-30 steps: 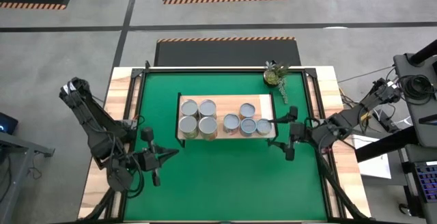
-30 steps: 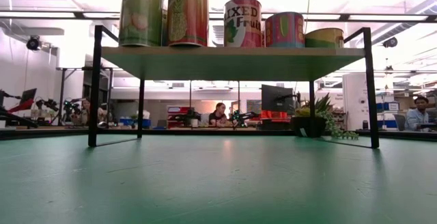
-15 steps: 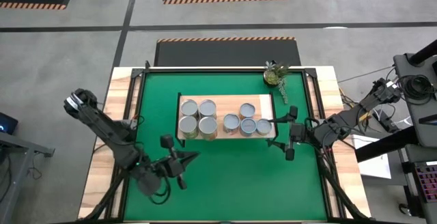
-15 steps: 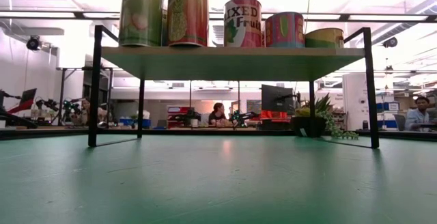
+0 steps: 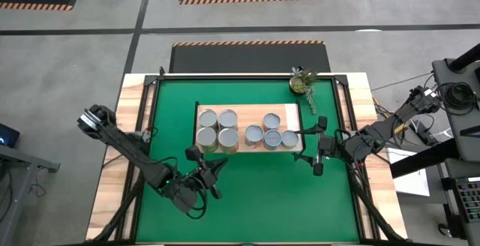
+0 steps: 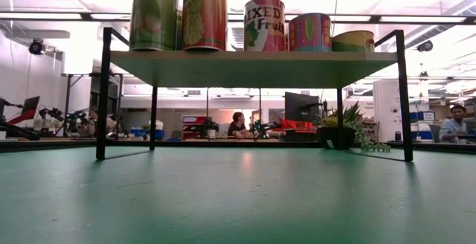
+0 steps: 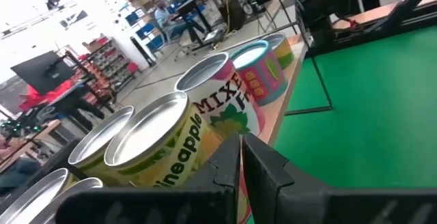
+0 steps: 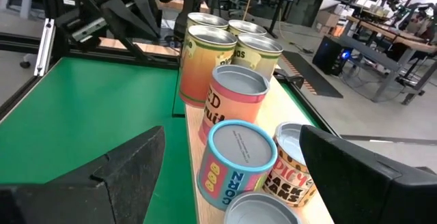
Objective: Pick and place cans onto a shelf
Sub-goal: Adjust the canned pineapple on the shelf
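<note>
On the shelf (image 5: 286, 112), which stands mid-mat, we see all eight cans (image 5: 227, 118): four clustered at its left end, four at its right end. Our left gripper (image 5: 213, 172) hangs just in front of the shelf's near-left corner, fingers pinched together on nothing. Our right gripper (image 5: 319, 148) waits off the shelf's right end, fingers spread wide and empty. Green mat (image 5: 255, 201) lies bare in front of the shelf.

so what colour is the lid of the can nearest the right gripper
Grey, on the can with a yellow and green side; the right wrist view shows it best.
</note>
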Robot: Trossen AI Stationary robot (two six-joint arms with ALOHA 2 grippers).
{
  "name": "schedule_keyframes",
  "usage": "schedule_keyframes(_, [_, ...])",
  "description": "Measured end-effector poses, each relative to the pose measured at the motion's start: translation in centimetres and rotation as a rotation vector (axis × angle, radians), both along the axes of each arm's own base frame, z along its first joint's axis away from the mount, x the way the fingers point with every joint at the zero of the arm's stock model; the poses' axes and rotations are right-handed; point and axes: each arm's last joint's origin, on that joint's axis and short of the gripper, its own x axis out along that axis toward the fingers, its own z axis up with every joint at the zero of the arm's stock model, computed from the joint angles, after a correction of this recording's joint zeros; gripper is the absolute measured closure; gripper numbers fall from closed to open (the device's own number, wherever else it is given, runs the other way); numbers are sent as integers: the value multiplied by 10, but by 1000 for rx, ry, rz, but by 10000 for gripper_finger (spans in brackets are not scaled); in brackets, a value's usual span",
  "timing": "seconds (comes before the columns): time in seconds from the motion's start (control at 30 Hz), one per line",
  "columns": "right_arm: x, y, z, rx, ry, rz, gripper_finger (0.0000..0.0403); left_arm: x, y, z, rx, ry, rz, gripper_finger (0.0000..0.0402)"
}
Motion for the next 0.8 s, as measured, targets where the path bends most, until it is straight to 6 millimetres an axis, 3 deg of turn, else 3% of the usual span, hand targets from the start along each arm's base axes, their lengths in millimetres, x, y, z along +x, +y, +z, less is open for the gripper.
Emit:
schedule_keyframes(0.23, [0, 0, 0, -1, 1, -1, 76, 11, 6, -12, 5, 12, 41, 401])
schedule_keyframes(0.8, [0, 0, 0, -2, 3, -1, 76, 22, 22, -13, -9, -5, 106, 401])
